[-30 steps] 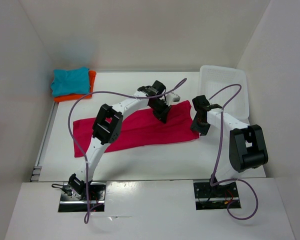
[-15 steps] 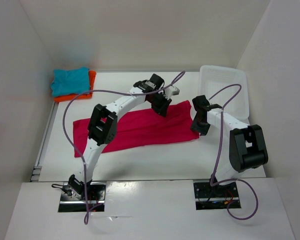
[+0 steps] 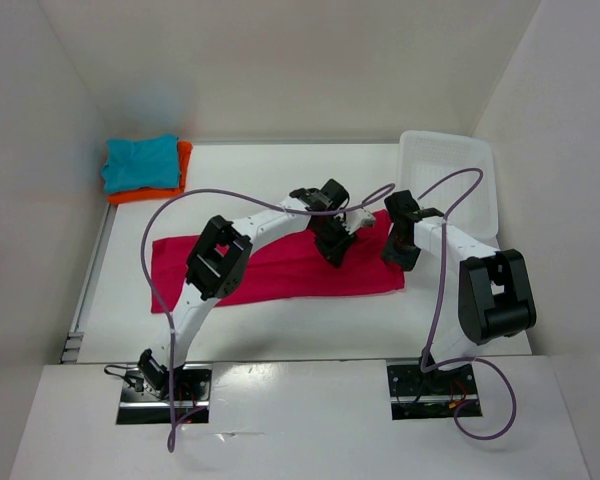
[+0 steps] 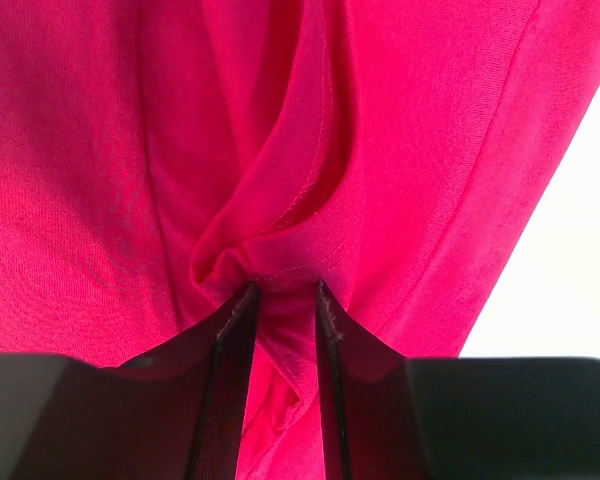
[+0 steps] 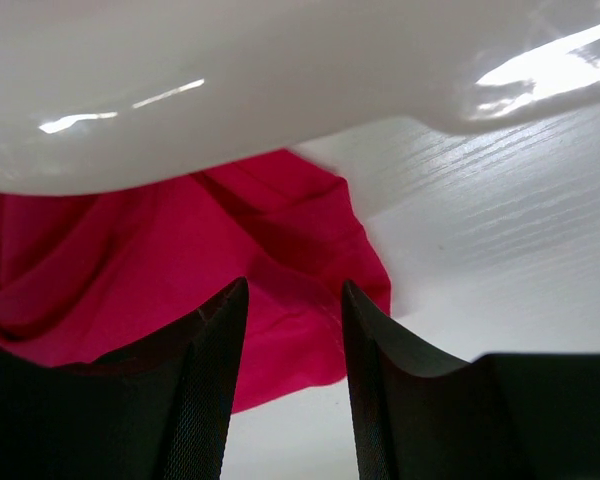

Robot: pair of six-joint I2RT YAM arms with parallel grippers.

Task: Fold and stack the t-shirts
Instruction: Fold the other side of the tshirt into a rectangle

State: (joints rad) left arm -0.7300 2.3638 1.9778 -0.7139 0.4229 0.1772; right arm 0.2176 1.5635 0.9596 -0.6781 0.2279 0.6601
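The pink-red t-shirt [image 3: 270,268] lies as a long folded band across the table's middle. My left gripper [image 3: 337,248] is down on its right part. In the left wrist view its jaws [image 4: 283,290] stand a little apart, open, with a bunched fold of the pink-red cloth [image 4: 130,150] lying between the fingertips. My right gripper [image 3: 398,255] hovers open over the shirt's right end [image 5: 130,270], with nothing between its fingers [image 5: 205,340]. The teal t-shirt [image 3: 140,160] lies folded on the orange t-shirt [image 3: 130,196] at the back left corner.
A white plastic basket [image 3: 490,200] stands at the back right, just behind the right gripper; its glossy wall [image 5: 230,90] fills the top of the right wrist view. White walls close in the table on the left, back and right.
My left gripper swept right and toward the near side, dragging the shirt slightly along with it. Its jaws went from shut to parted. The right arm stayed still.
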